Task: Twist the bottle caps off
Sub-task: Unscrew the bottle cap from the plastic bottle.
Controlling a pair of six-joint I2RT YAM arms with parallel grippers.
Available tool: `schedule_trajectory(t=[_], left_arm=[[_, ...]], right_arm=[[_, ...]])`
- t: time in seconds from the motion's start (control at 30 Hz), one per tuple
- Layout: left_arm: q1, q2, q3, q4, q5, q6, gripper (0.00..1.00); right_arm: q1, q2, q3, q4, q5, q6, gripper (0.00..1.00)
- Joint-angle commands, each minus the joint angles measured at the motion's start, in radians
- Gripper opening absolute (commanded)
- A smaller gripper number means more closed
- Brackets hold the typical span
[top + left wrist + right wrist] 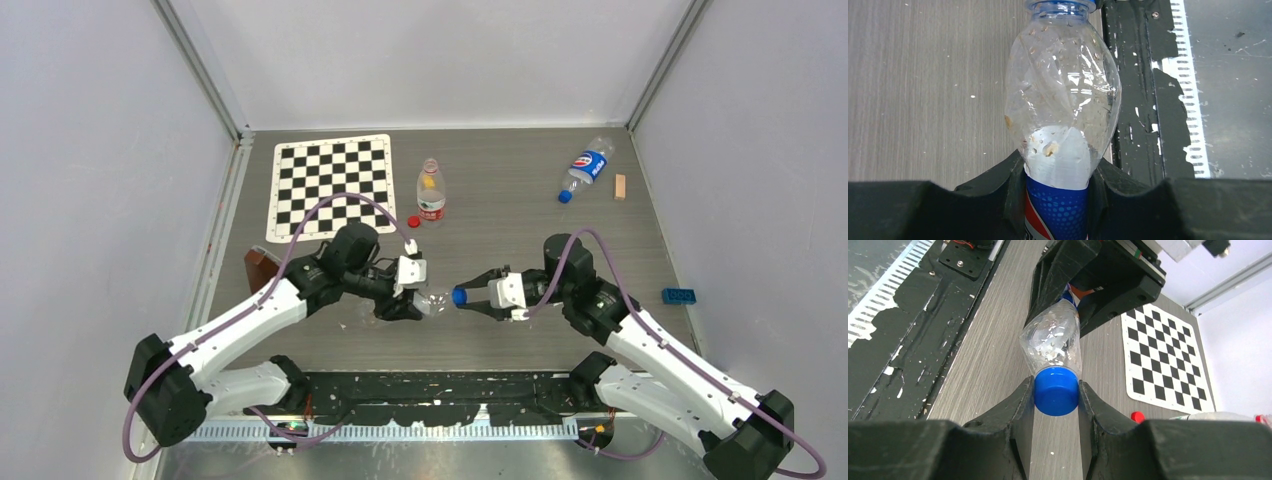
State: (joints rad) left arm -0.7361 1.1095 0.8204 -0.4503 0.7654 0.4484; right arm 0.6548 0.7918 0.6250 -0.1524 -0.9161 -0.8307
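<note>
**Top view.** Your left end effector is clenched on the body of a clear bottle, which lies level between the two arms and looks lifted off the counter. Your right end effector is clamped on its blue cap. The two end effectors sit very near each other, so any push inward while you twist could knock them together. Farther back, a red-labelled bottle stands with a red cap just beside it. A third bottle lies far right with its cap on.

**Left wrist view.** The fingers grip the labelled end, well away from the neck. The thin wall above them is already creased and dented. If you twist hard, I expect the body to wring or spin inside the grip, so the bottle turns along with the cap. Squeezing harder would probably only crush it further.

**Right wrist view.** The cap sits squarely between both fingers, which touch its sides. The plastic looks smooth, so the fingers may skid around it. If you pull off-axis, the neck may bend. Once the cap is free and you let go carelessly, it could drop and roll.
</note>
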Motion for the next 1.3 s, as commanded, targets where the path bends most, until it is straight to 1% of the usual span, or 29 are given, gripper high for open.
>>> schedule_trajectory(t=[0.0,0.03,0.1,0.17,0.2,0.23,0.27,0.37,0.4,0.43,0.47,0.5,0.53,0.57,0.6,0.63,0.67,0.7,0.73,0.83,0.97,1.03,1.1,1.13,1.23,1.27], left_arm=[[0.019,-0.058,-0.048,0.069,-0.108,-0.029,0.0],[0.02,-0.069,-0.063,0.089,-0.124,-0.026,0.0],[0.02,-0.083,-0.091,0.129,-0.184,-0.028,0.0],[0.02,-0.091,-0.107,0.158,-0.228,-0.026,0.0],[0.02,-0.088,-0.11,0.166,-0.245,-0.023,0.0],[0.02,-0.085,-0.113,0.17,-0.255,-0.02,0.0],[0.019,-0.082,-0.116,0.178,-0.264,-0.019,0.0],[0.019,-0.08,-0.139,0.234,-0.308,-0.033,0.0],[0.02,-0.085,-0.153,0.261,-0.332,-0.04,0.0],[0.019,-0.09,-0.168,0.291,-0.352,-0.047,0.0],[0.019,-0.098,-0.186,0.323,-0.372,-0.051,0.0],[0.02,-0.109,-0.207,0.351,-0.387,-0.055,0.0],[0.018,-0.122,-0.224,0.388,-0.4,-0.059,0.0],[0.018,-0.134,-0.239,0.416,-0.412,-0.065,0.0],[0.018,-0.147,-0.252,0.438,-0.419,-0.072,0.0],[0.018,-0.166,-0.264,0.459,-0.422,-0.076,0.0],[0.018,-0.179,-0.276,0.485,-0.421,-0.078,0.0],[0.018,-0.187,-0.284,0.498,-0.416,-0.081,0.0],[0.017,-0.194,-0.289,0.506,-0.413,-0.083,0.0],[0.015,-0.203,-0.307,0.532,-0.423,-0.102,0.0],[0.008,-0.2,-0.321,0.569,-0.441,-0.113,0.0],[0.003,-0.202,-0.326,0.577,-0.456,-0.114,0.0],[0.001,-0.212,-0.338,0.598,-0.475,-0.118,0.0],[0.0,-0.218,-0.343,0.606,-0.478,-0.121,0.0],[0.0,-0.241,-0.353,0.625,-0.48,-0.131,0.0],[0.0,-0.246,-0.357,0.631,-0.474,-0.133,0.0]], right_arm=[[-0.003,-0.033,-0.029,0.069,0.044,0.1,0.42],[-0.003,-0.046,-0.033,0.077,0.04,0.112,0.51],[-0.003,-0.063,-0.044,0.082,0.032,0.141,0.57],[-0.003,-0.072,-0.055,0.116,0.036,0.175,0.59],[-0.003,-0.075,-0.068,0.151,0.056,0.238,0.6],[-0.003,-0.076,-0.076,0.223,0.07,0.325,0.62],[-0.003,-0.074,-0.092,0.262,0.105,0.367,0.63],[-0.003,-0.065,-0.118,0.425,0.195,0.587,0.66],[-0.003,-0.056,-0.133,0.46,0.263,0.641,0.67],[-0.003,-0.05,-0.14,0.532,0.299,0.746,0.68],[-0.003,-0.038,-0.151,0.563,0.384,0.808,0.7],[-0.003,-0.033,-0.153,0.604,0.434,0.927,0.71],[-0.003,-0.024,-0.149,0.604,0.534,1.031,0.74],[-0.004,-0.019,-0.134,0.592,0.625,1.072,0.75],[-0.003,-0.017,-0.125,0.55,0.673,1.162,0.76],[-0.004,-0.015,-0.101,0.523,0.759,1.213,0.8],[-0.003,-0.013,-0.091,0.46,0.796,1.314,0.83],[-0.004,-0.008,-0.074,0.44,0.826,1.35,0.85],[-0.004,-0.005,-0.067,0.417,0.828,1.402,0.86],[-0.007,0.014,-0.008,0.338,0.852,1.472,0.87],[-0.015,0.07,0.107,0.094,0.828,1.529,0.89],[-0.029,0.096,0.15,0.031,0.783,1.566,0.89],[-0.038,0.115,0.17,0.027,0.705,1.587,0.89],[-0.039,0.127,0.175,0.032,0.648,1.592,0.87],[-0.04,0.158,0.18,0.057,0.571,1.611,0.83],[-0.04,0.177,0.184,0.061,0.549,1.616,0.8]])
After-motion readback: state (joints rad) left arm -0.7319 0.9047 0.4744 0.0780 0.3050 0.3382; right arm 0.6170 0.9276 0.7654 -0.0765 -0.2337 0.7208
